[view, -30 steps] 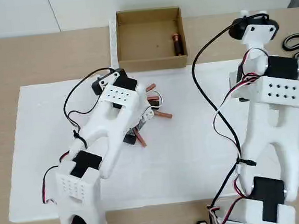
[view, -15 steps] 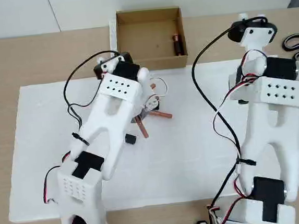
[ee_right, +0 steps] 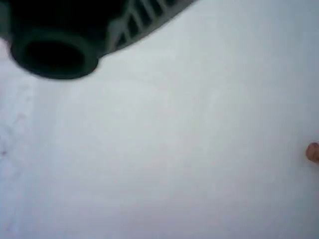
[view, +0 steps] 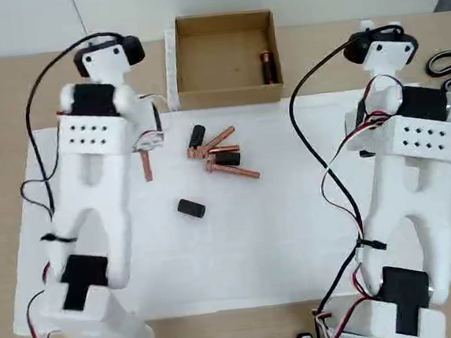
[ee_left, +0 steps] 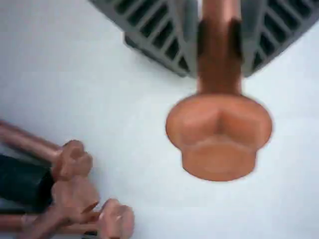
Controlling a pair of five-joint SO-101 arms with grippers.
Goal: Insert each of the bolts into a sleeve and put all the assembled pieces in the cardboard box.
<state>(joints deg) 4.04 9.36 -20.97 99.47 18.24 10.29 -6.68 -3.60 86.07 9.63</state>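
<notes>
Left pincer (view: 146, 148) is clamped on a copper bolt (ee_left: 219, 134), just off the cardboard box (view: 229, 96)'s front-left corner. Loose bolts (view: 223, 157) and loose sleeves (view: 191, 208) lie near its front wall, with the white sheet (view: 293, 218) stretching out beyond them. One assembled piece (view: 266, 66) hugs its right inner wall. Right pincer (ee_right: 70, 35) grips a black sleeve (ee_right: 50, 59).

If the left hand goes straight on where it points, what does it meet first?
Likely the white sheet, touched first by the bolt the left hand holds; depth is unclear.
</notes>
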